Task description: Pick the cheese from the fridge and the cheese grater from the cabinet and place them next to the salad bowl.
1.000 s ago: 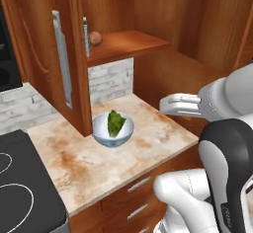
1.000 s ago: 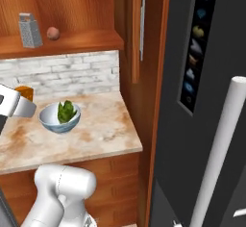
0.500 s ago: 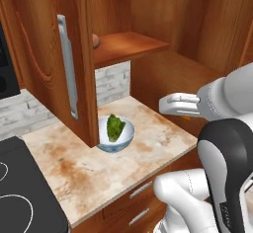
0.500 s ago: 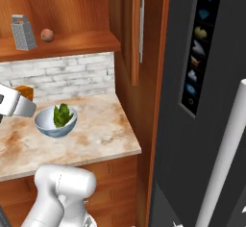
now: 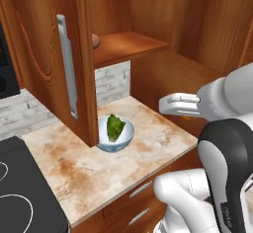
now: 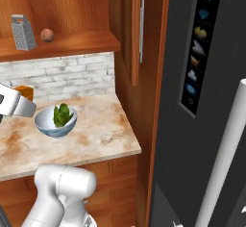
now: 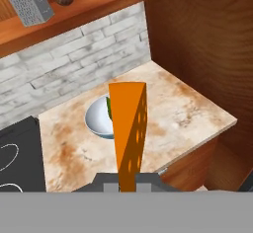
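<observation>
My gripper [image 7: 127, 180] is shut on the cheese [image 7: 128, 128], an orange wedge with holes standing up between the fingers. In the left base view the gripper [image 5: 166, 104] hangs above the counter's right part, to the right of the salad bowl [image 5: 114, 134]. In the right base view the cheese [image 6: 24, 92] peeks out behind the gripper [image 6: 19, 107], just left of the bowl [image 6: 55, 120]. The cheese grater [image 6: 23, 32] stands upright on the open cabinet's shelf [image 6: 72, 43], seen too as the grater [image 7: 29, 2]. The cabinet door [image 5: 44, 54] is swung open. The fridge [image 6: 192, 77] is at the right.
A brown round lump [image 6: 47, 35] sits on the shelf beside the grater. A black stove [image 5: 20, 187] borders the marble counter [image 5: 74, 168] on the left. A wooden side wall [image 7: 207, 44] closes the counter on the right. The fridge's long pale handle [image 6: 226, 149] is near.
The whole picture has shifted in both base views, so the base has driven a little nearer the counter. The gripper keeps the cheese in the same hold.
</observation>
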